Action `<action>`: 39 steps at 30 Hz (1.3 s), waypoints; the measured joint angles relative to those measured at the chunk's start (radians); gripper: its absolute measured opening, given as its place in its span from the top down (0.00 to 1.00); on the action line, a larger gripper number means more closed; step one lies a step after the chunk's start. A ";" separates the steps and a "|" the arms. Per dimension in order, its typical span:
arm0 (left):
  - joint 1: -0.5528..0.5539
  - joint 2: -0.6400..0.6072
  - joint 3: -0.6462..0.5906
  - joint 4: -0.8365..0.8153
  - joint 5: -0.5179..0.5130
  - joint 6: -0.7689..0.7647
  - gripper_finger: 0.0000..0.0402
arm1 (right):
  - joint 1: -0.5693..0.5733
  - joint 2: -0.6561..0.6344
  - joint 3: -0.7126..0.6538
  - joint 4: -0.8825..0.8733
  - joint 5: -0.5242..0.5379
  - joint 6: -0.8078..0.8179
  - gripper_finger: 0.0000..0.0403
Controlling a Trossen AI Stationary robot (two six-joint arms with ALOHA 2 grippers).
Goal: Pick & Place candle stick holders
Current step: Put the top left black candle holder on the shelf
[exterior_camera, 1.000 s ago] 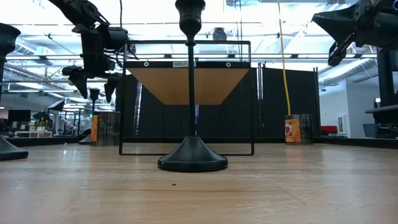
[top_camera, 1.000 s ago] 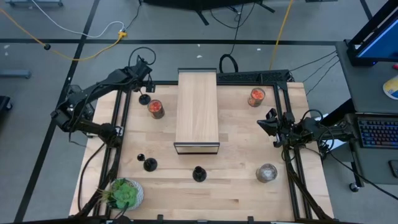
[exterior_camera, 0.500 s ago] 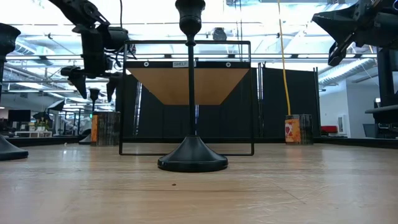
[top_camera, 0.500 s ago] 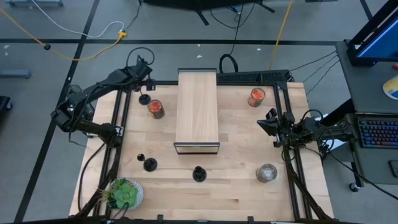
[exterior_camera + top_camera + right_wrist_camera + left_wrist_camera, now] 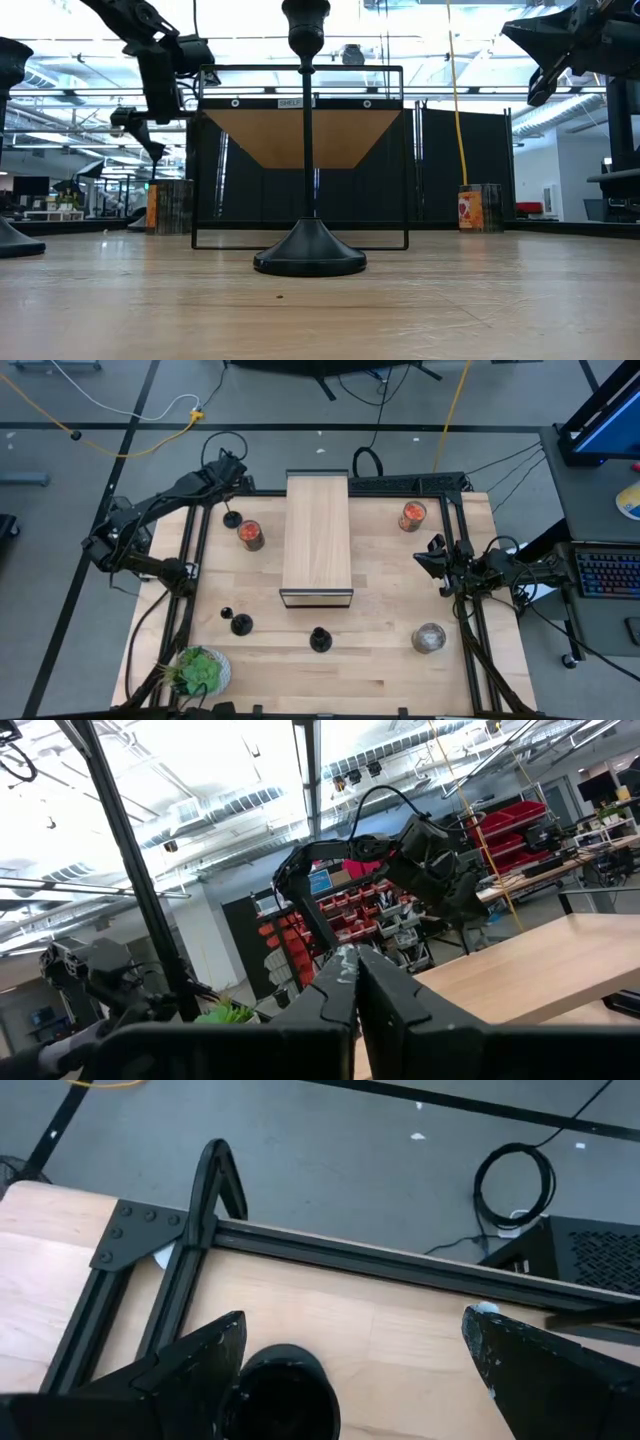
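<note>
Three black candle stick holders stand on their round bases on the table: one far left (image 5: pixel 232 518), one near left (image 5: pixel 240 625), and one near the middle (image 5: pixel 320 640), which looms close in the low view (image 5: pixel 308 250). My left gripper (image 5: pixel 233 497) is open above the far-left holder. In the left wrist view that holder's cup top (image 5: pixel 286 1392) lies between the fingers of my left gripper (image 5: pixel 352 1328), nearer one finger. My right gripper (image 5: pixel 435 560) is shut and empty at the table's right side; it also shows in its wrist view (image 5: pixel 356 982).
A long wooden shelf box (image 5: pixel 317 540) stands mid-table. Red-orange jars stand beside the far-left holder (image 5: pixel 250 535) and at the far right (image 5: pixel 412 516). A clear greyish jar (image 5: pixel 430 638) is near right and a potted plant (image 5: pixel 198 672) near left. A black frame rail (image 5: pixel 400 1265) runs behind.
My left gripper has risen slightly and shifted a little over the far-left holder, still open. The holders and jars have stayed where they were.
</note>
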 joint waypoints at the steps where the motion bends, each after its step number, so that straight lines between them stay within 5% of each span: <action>1: 0.000 0.000 0.000 -0.001 0.000 0.001 0.06 | 0.000 0.000 0.000 0.000 0.000 0.000 1.00; 22: 0.043 -0.148 -0.001 -0.085 -0.029 -0.091 0.06 | 0.000 0.000 0.000 0.000 0.000 0.000 1.00; 32: 0.044 -0.211 0.000 -0.307 -0.027 -0.263 0.06 | 0.000 0.000 0.000 0.000 0.000 0.000 1.00; 39: 0.044 -0.211 0.000 -0.314 -0.026 -0.294 0.06 | 0.000 0.000 0.000 0.000 0.000 0.000 1.00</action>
